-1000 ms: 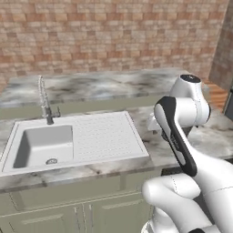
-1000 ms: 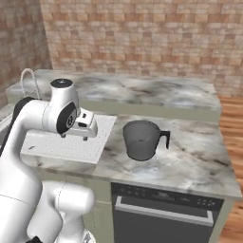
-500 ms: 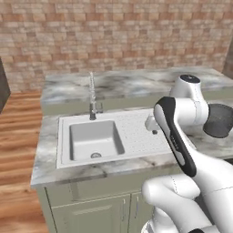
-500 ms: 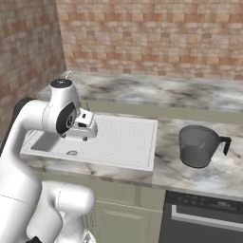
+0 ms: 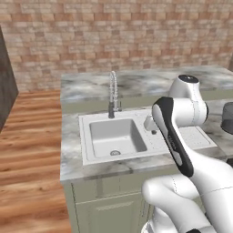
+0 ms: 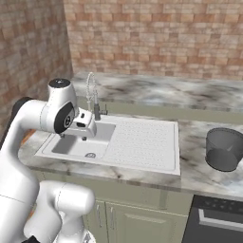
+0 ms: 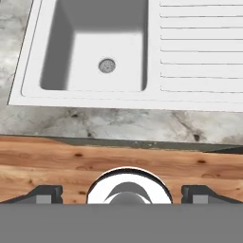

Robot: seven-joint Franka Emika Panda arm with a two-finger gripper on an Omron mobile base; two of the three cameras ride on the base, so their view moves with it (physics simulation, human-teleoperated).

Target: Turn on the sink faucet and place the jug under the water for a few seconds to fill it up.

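Note:
The sink (image 5: 113, 136) lies in the marble counter with its basin on the left and a ribbed draining board (image 6: 142, 140) on the right. The sink faucet (image 5: 112, 93) stands behind the basin, also as the sink faucet (image 6: 91, 95). No water is in view. The dark grey jug (image 6: 224, 149) stands upright on the counter, right of the sink, and the jug (image 5: 227, 116) sits at the frame's right edge. My gripper (image 6: 75, 136) hangs open in front of the counter, far from the jug. In the hand view the gripper (image 7: 122, 193) holds nothing, and the sink (image 7: 95, 52) with its drain (image 7: 107, 65) lies below.
A brick wall runs behind the counter (image 5: 70, 150). Wooden floor (image 5: 32, 159) lies to the left of the cabinets, with a dark side wall (image 5: 7, 86) at the far left. A dark appliance front (image 6: 218, 223) sits under the counter below the jug.
The base has driven sideways, so the sink sits nearer the middle of both base views and the jug has slid to the right. The arm's pose is unchanged and the gripper stays open.

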